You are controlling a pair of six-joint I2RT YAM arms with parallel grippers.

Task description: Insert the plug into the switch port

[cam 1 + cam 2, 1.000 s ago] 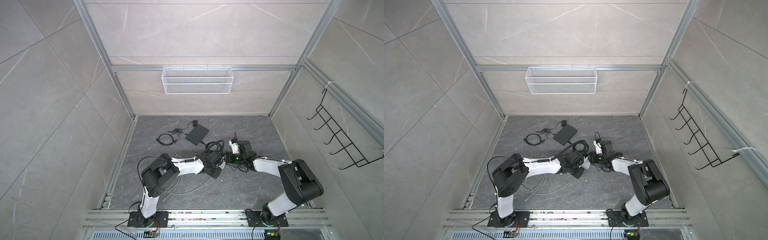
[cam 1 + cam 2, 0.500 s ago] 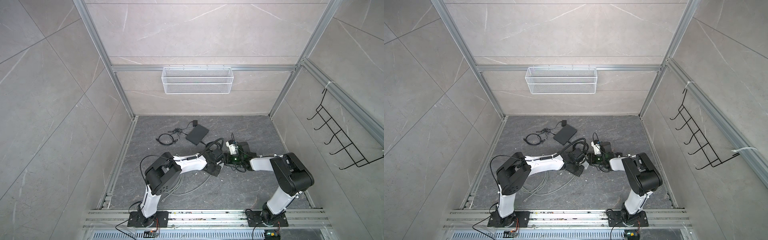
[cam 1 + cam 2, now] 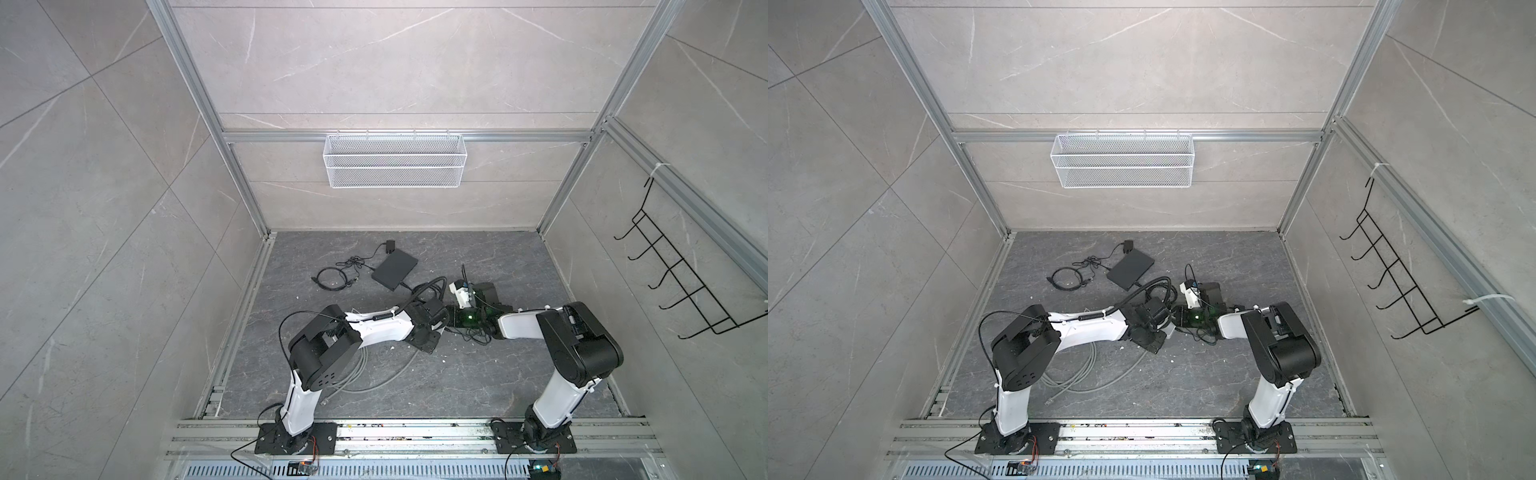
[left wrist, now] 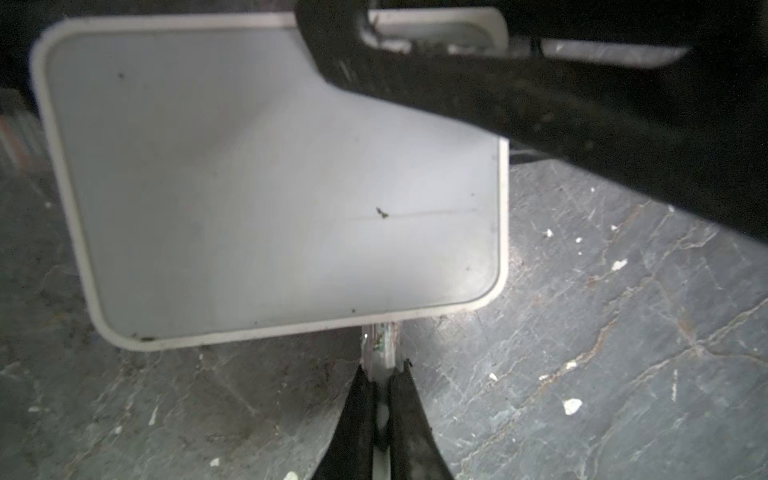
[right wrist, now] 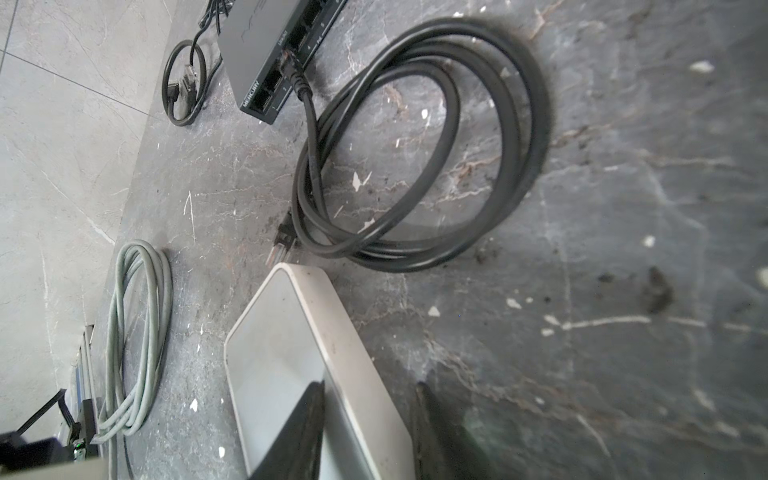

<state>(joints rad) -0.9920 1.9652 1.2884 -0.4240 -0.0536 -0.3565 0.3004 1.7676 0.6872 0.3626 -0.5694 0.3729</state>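
Plug (image 4: 380, 351) stayed pinched in the left jaws; right jaws had narrowed around the white box (image 4: 249, 166) to steady it, grip unclear.

- A robot test lab: two robot arms (image 3: 374, 332) bolted to a metal rail (image 3: 415, 432).
- Bare aluminium frame (image 3: 291, 136) and grey tiled walls (image 3: 83, 208) box in the floor.
- A wire basket (image 3: 395, 166) and hook rack (image 3: 681, 286) hang there.

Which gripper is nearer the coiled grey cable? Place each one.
Left. The left gripper, shut on the plug at the edge of the white switch, sits on the side toward the grey cable. The right gripper straddles the white switch from its far side.
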